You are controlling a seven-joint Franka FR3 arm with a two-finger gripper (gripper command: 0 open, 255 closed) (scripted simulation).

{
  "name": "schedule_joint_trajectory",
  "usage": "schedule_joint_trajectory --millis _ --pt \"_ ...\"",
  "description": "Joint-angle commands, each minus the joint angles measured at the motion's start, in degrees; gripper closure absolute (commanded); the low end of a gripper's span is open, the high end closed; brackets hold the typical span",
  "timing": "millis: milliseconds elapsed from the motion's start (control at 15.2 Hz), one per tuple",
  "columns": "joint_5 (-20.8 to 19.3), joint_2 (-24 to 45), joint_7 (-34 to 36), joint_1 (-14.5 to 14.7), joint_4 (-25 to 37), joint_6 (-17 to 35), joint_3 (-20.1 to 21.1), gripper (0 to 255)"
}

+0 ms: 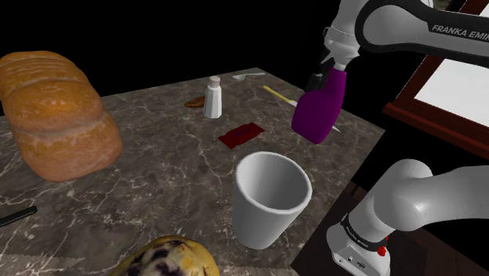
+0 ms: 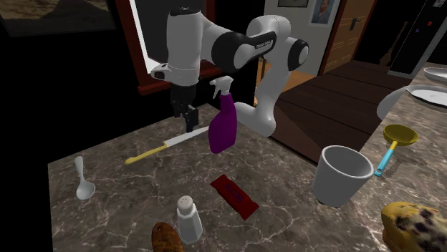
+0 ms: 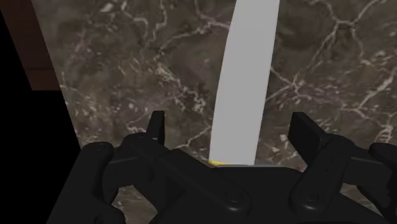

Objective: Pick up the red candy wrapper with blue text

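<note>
blueberry muffin (image 1: 168, 259) sits at the tabletop's (image 1: 157, 180) nearest edge in the shoulder view, with a white cup (image 1: 270, 196) beyond it and a bread loaf (image 1: 55, 114) at the edge on that view's left. the red candy wrapper (image 1: 241, 135) lies flat near the tabletop's middle, between the cup and a white shaker (image 1: 212, 98). the black gripper (image 3: 230, 127) hangs by the edge on that view's right, beside a purple spray bottle (image 1: 320, 106), fingers spread and grasping nothing, above a knife blade (image 3: 245, 83).

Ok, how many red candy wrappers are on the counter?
1. The red wrapper lies flat between the shaker and the white cup; the bread loaf could hide others.
</note>
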Motion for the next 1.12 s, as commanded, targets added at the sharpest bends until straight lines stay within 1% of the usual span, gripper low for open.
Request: schedule_joint_trajectory --millis 0,264,528,792,1056 --pt "0.0 0.0 0.0 0.0 0.0 0.0 0.0 0" --pt "5.58 -3.56 15.24 -1.69 -1.94 -2.56 6.18 0" --pt "11.86 -4.96 30.79 -3.57 -1.84 -4.24 12.85 0" --pt "18.02 -4.16 46.5 -6.04 0.29 -4.79 19.77 0" --pt "23.3 -1.38 62.19 -9.53 4.27 -4.28 26.82 0"
